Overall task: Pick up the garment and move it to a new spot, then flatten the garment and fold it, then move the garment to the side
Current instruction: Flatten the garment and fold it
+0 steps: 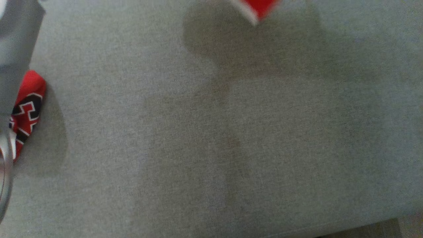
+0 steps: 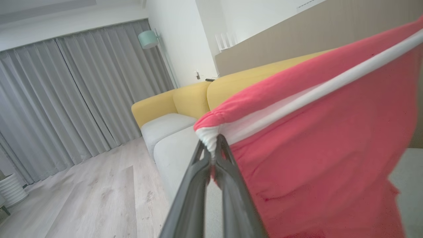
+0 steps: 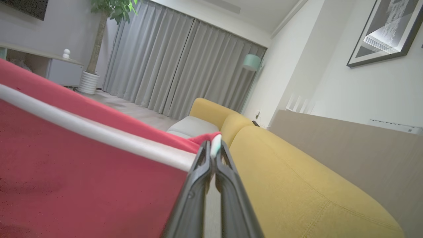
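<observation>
The garment (image 2: 314, 165) is hanging in the air, a soft red knit with a smooth white band running straight along its top edge, and it is stretching between the two claws. The left gripper (image 2: 213, 148) is clenching one corner of it. Its two long dark fingers are pressing together on a bunched, puckered bit of the white trim, and the red cloth is falling away from there in loose, shallow folds. The right gripper (image 3: 213, 148) is pinching the opposite corner, its fingers closing tight on a thin fold of white edging with a lip of red beside it. The band is running off from it as a flat pale stripe.

In the head view the garment (image 1: 259, 9) is showing as a red corner with a white hem at the top edge. Another rumpled red part, printed with a black-and-white angular pattern, is hanging beside a pale grey forearm (image 1: 16, 49) at the left.

Below the cloth a grey woven cushion surface (image 1: 231, 132) is spreading out, finely flecked and flat, with a soft shadow lying across it. Beyond, a mustard-yellow sofa back (image 3: 297, 185) is bulging in rounded, stitched pads over pale grey seat cushions (image 2: 165, 127). Grey curtains (image 2: 66, 99) are falling in long vertical pleats, a lamp with a mint drum shade (image 2: 147, 39) is standing by them, and pale wood planks (image 2: 82, 198) are covering the floor.
</observation>
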